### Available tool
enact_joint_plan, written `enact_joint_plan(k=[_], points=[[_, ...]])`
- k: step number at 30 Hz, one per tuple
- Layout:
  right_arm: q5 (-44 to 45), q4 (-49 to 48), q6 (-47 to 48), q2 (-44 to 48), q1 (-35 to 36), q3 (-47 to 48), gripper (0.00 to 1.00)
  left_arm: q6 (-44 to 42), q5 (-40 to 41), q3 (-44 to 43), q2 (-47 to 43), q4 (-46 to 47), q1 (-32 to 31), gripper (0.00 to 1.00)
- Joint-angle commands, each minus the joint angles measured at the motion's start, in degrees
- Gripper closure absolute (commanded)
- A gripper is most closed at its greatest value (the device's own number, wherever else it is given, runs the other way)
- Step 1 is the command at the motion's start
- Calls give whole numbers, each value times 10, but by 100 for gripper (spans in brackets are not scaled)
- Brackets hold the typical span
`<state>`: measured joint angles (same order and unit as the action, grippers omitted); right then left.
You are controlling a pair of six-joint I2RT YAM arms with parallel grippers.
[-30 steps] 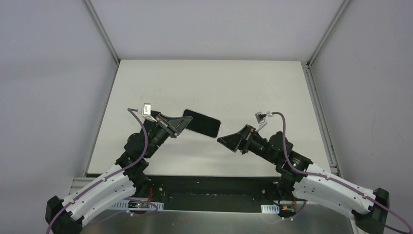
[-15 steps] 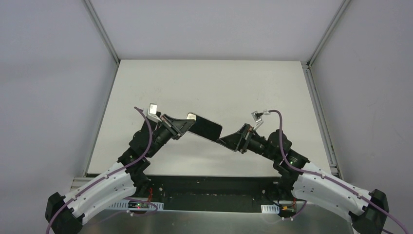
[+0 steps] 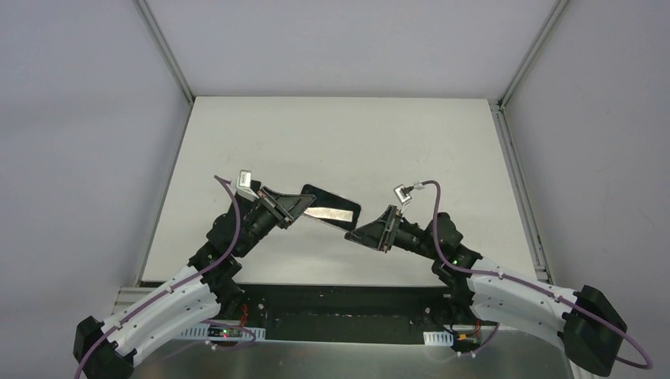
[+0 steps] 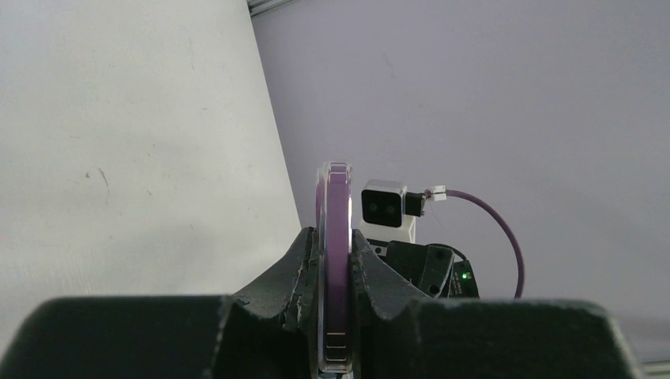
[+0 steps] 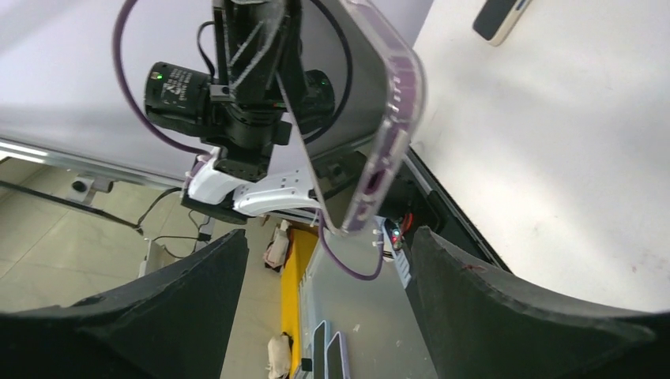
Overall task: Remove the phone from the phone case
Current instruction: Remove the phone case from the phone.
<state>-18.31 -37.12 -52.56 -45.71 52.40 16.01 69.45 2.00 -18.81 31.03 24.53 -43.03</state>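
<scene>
left gripper (image 4: 336,246) clamped on phone case (image 5: 397,87) | right gripper (image 5: 328,237) spread wide, nothing gripped | risk: phone (image 4: 339,272) twisted from clamp if grabbed off-centre

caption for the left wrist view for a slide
Left hand pinching the cased phone edge-on, the right arm's wrist camera just beyond.

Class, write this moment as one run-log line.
left end effector: shut on phone | right end effector: open, at phone's free end | phone case: on phone
</scene>
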Motion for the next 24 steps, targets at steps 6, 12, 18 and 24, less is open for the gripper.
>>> enact_joint_plan(k=[6, 12, 18, 24], points=[[1, -195, -38, -50, -2, -10, 41, 53, 5, -6, -18, 58, 4, 100], [22, -262, -54, -88, 0, -20, 52, 68, 13, -4, -28, 59, 4, 100], [41, -311, -64, -116, 1, -24, 61, 79, 26, 2, -45, 60, 4, 100], [33, -327, -67, -134, 4, -15, 64, 78, 25, 1, -60, 61, 4, 100]])
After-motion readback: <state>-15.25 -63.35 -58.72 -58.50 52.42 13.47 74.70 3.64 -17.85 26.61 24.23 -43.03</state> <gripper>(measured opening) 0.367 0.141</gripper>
